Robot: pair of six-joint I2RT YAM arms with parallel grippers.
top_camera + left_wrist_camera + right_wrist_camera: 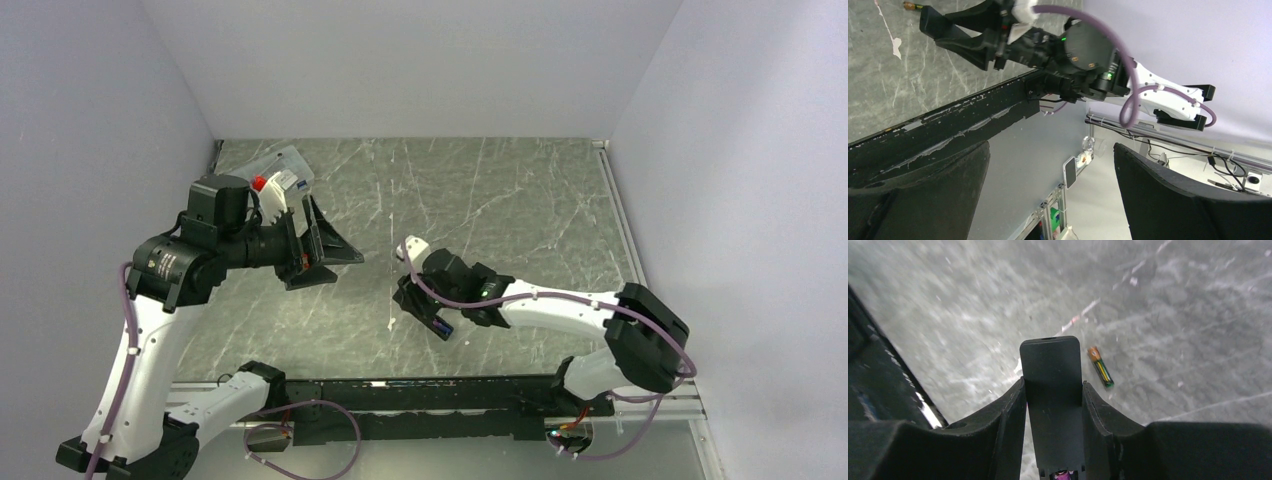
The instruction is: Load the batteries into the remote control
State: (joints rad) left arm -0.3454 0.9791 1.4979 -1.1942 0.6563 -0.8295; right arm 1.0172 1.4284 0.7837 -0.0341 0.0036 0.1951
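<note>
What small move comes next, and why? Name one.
Probably swing the left gripper, open and empty, over toward the loose battery on the table. The right gripper is shut on the remote control, so it cannot pick up the battery lying beside the remote's tip.

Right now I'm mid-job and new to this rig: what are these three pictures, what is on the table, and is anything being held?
The machine is two robot arms bolted at the table's near edge, each ending in a two-finger gripper. The wide picture comes from a fixed camera above and behind them. The other two come from cameras on the left and right wrists. The right gripper is shut on the remote control, the flat black bar between its fingers. The left gripper is open and holds nothing; it is near a clear plastic box. One battery lies loose on the grey marbled table, beside the remote's tip. I cannot make out a second battery.
</note>
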